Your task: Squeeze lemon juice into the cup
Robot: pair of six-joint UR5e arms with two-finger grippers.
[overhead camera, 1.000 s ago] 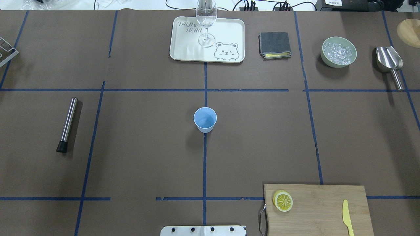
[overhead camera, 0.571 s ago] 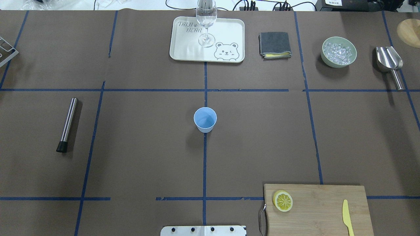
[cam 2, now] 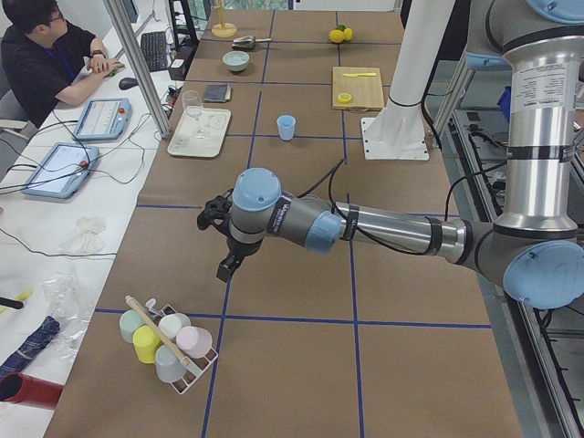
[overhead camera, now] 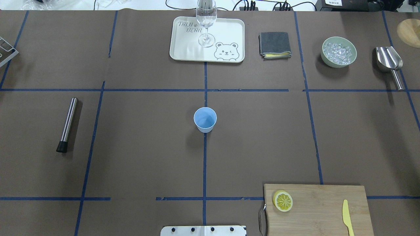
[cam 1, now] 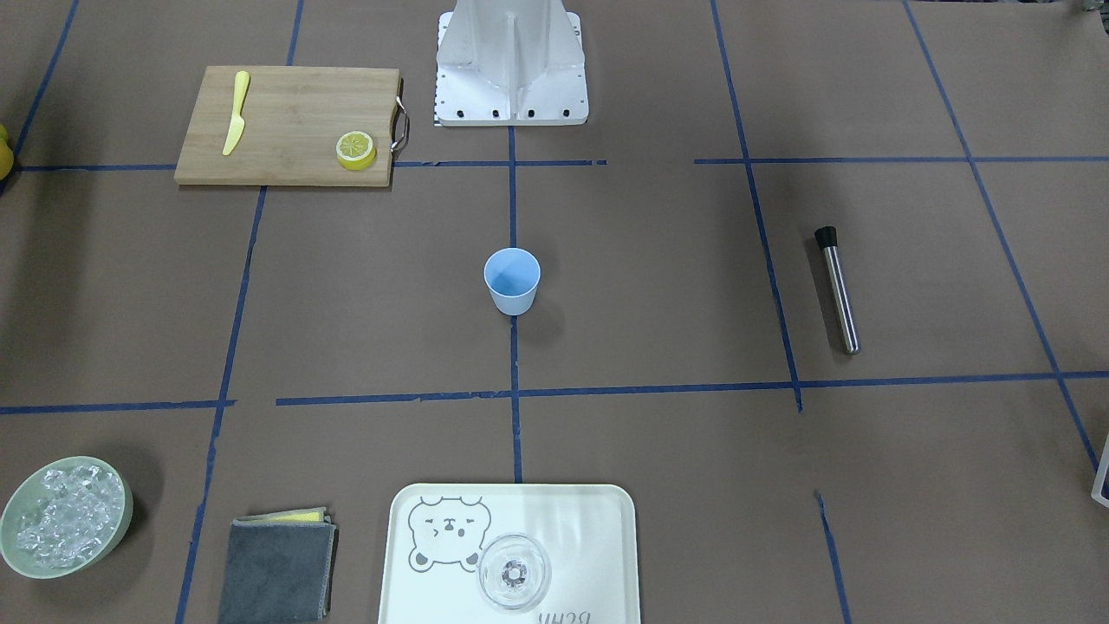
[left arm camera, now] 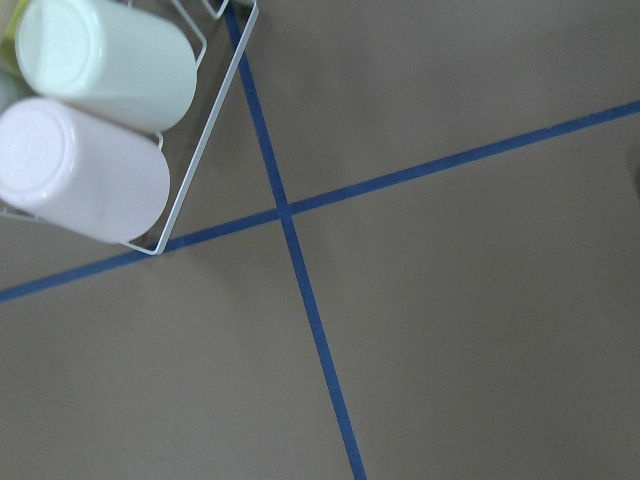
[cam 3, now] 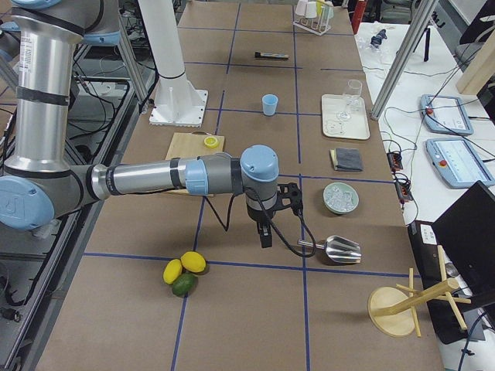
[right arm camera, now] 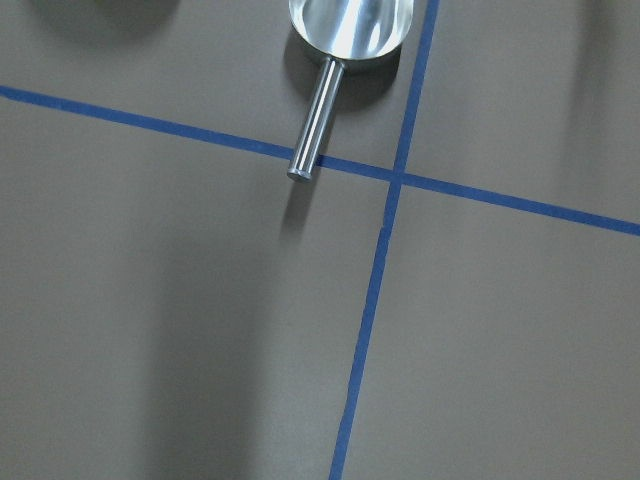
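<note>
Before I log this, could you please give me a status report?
Left end effector, right end effector: empty, whether open or closed unclear. Lemon on cutting board, cup mid-table. Nothing between.

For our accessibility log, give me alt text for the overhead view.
A light-blue cup stands upright at the centre of the table; a cut lemon and a yellow knife lie on a wooden cutting board at the near right. No arms show.

Opposed table-facing cameras, shared cup (overhead camera: 205, 118)

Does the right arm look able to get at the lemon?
Probably yes. The lemon sits uncovered on the board, the knife well apart, and the right gripper hangs off to that side with nothing standing between them.
</note>
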